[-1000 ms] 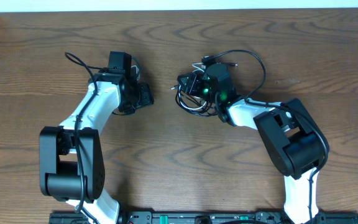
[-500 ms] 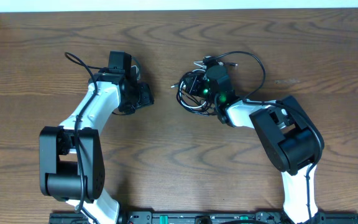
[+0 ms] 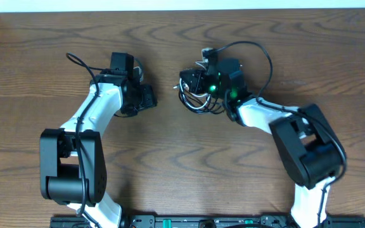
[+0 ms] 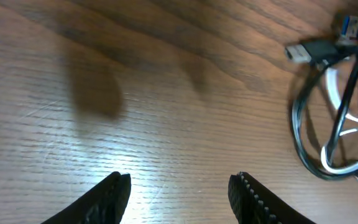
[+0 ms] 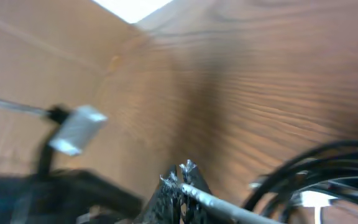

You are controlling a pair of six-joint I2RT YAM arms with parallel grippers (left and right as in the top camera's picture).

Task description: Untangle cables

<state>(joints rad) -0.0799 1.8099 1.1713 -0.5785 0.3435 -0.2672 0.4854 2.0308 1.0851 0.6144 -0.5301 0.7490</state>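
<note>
The cables (image 3: 194,101) lie in a tangled bundle of black loops and a white cord on the wooden table at center. My right gripper (image 3: 199,77) is over the bundle's top edge. In the right wrist view its jaws (image 5: 179,178) are shut on the white cable (image 5: 229,208), with black loops (image 5: 316,165) to the right and my left arm's silver wrist camera at left. My left gripper (image 3: 147,98) is open and empty, left of the bundle. In the left wrist view its fingers (image 4: 180,190) hover over bare wood, with the bundle (image 4: 334,124) and a plug (image 4: 303,51) at right.
The table is brown wood (image 3: 170,158). Thicker black arm wires (image 3: 266,63) (image 3: 76,60) loop behind the right arm and the left arm. The table's back edge (image 3: 182,9) meets a white strip at the top.
My right gripper has moved up and back with the white cable in it, pulling the bundle's top and a plug end along. The left arm has not moved.
</note>
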